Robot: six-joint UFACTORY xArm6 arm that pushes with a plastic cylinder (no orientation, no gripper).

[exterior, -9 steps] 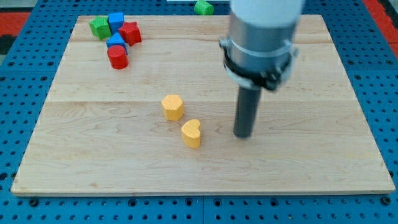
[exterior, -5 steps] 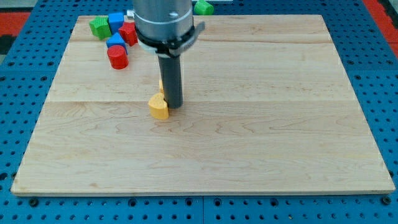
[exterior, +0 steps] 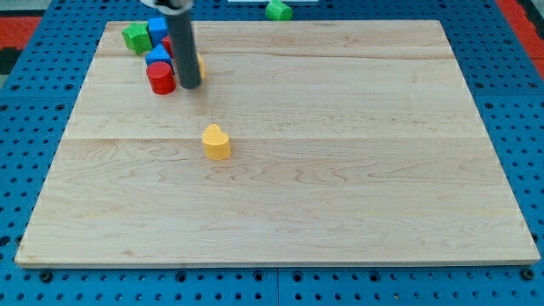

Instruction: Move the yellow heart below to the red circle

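Observation:
The yellow heart (exterior: 216, 142) lies near the middle of the wooden board (exterior: 357, 170), left of centre. The red circle (exterior: 161, 78) stands at the view's upper left, with a blue block (exterior: 157, 58) touching its top side. My tip (exterior: 189, 87) is just right of the red circle, well above and left of the heart and apart from it. A sliver of a second yellow block (exterior: 200, 66) shows right behind the rod.
A green block (exterior: 134, 37), a blue cube (exterior: 159, 28) and a red block (exterior: 171, 42), partly hidden by the rod, cluster at the board's top left corner. Another green block (exterior: 277, 10) lies off the board at the view's top.
My tip first pushed the heart left and up, then left it and moved up-left to beside the red circle. The second yellow block has gone up with the rod.

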